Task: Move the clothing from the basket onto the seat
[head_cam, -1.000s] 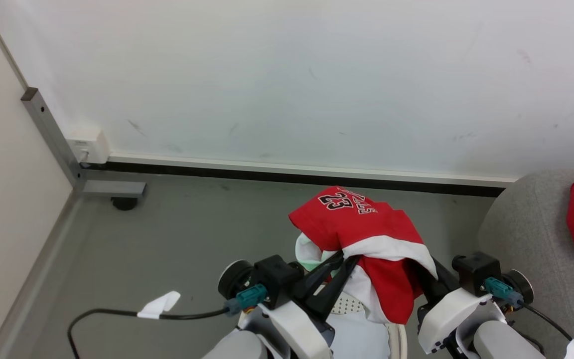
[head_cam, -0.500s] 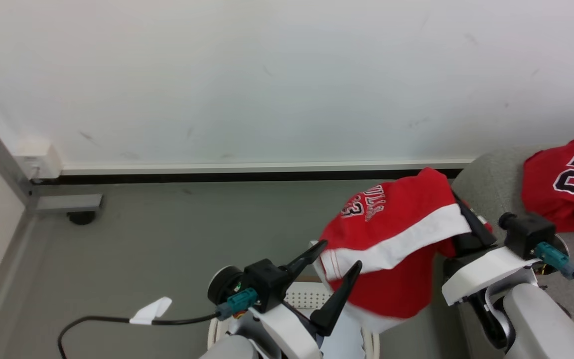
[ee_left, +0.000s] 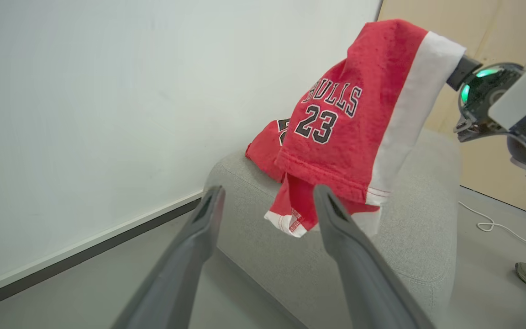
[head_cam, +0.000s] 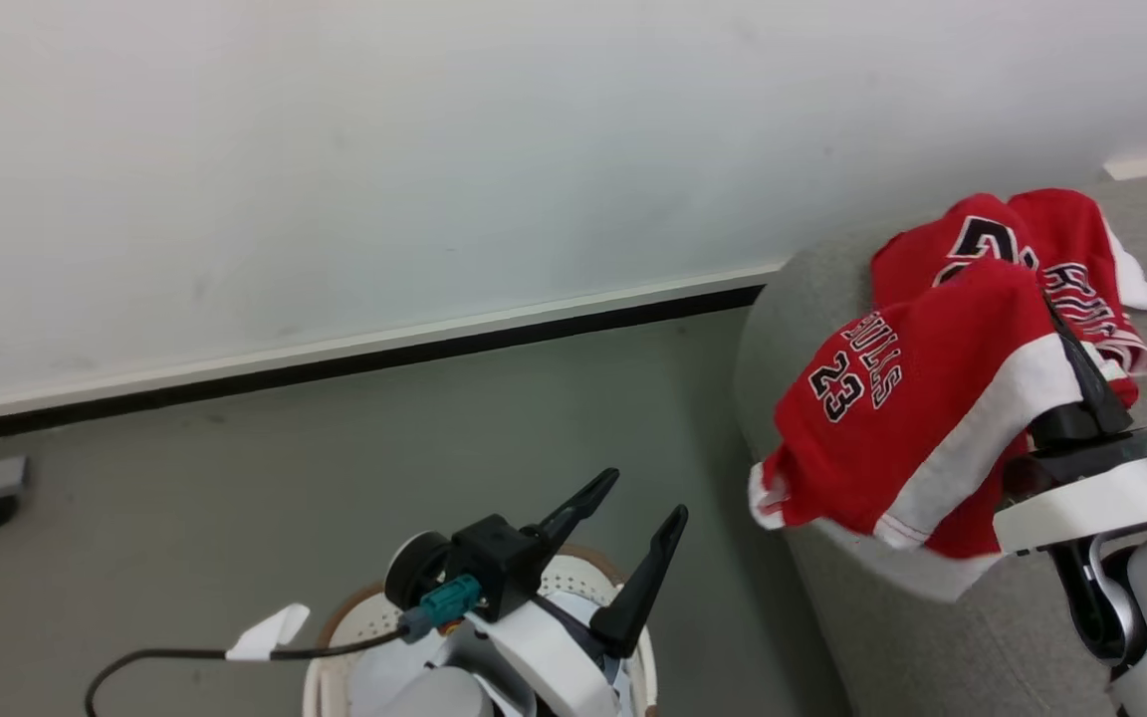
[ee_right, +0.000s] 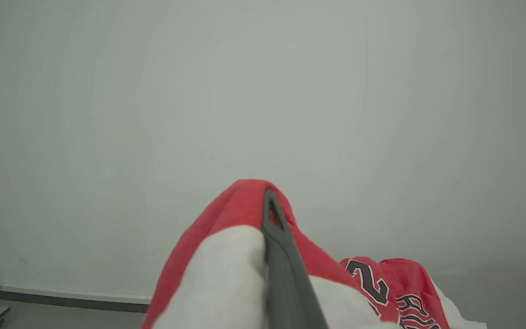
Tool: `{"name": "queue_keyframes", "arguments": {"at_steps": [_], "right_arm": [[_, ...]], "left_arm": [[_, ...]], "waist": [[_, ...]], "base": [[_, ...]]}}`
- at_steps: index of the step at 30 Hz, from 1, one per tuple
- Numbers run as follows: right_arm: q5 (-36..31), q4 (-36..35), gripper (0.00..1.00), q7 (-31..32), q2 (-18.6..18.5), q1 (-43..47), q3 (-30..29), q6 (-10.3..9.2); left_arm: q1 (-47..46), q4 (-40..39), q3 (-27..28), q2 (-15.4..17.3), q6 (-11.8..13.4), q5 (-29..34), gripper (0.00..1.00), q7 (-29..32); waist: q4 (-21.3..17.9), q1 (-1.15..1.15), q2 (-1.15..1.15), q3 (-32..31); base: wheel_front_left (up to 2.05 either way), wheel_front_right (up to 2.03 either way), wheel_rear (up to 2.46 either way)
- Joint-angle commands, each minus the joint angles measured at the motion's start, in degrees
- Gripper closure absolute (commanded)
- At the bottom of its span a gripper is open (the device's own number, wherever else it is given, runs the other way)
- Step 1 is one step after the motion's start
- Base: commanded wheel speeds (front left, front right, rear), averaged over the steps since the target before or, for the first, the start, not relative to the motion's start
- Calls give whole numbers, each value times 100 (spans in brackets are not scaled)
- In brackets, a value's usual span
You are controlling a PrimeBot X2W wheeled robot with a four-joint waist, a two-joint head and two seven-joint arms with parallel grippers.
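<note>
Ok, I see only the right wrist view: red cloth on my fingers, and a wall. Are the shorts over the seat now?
Observer: Yes. In the head view the shorts hang from the right gripper above the seat's near edge.
Operator: And the left gripper, does it hold something?
Observer: No. Its fingers stand open and hold nothing, above the basket.

Soft, even light bathes the white wall (head_cam: 434, 149) and grey floor (head_cam: 235, 478), with faint shadows. The right wrist view is hazy and washed out; the left wrist view's near fingers (ee_left: 185, 274) blur.
</note>
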Motion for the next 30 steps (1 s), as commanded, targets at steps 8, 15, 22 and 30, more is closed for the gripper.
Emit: {"name": "queue_keyframes", "arguments": {"at_steps": [8, 15, 22, 30], "right_arm": [[-143, -361, 100, 2, -63, 431, -230, -13], [-57, -546, 100, 5, 79, 752, -391, -13], [-75, -648, 100, 3, 125, 871, -543, -13], [2, -772, 100, 54, 55, 556, -657, -13]], "left_arm": [[-94, 80, -62, 14, -68, 149, 0, -89], [-159, 135, -110, -3, -103, 200, 0, -135], [-214, 190, -145, 19, -121, 199, 0, -131], [-335, 170, -181, 87, -139, 212, 0, -53]], "waist": [[-978, -1, 0, 198], [-1416, -1, 0, 300], [-1602, -1, 0, 397], [-1552, -1, 0, 622]], "base": [[0, 0, 0], [0, 0, 0], [0, 0, 0], [0, 0, 0]]}}
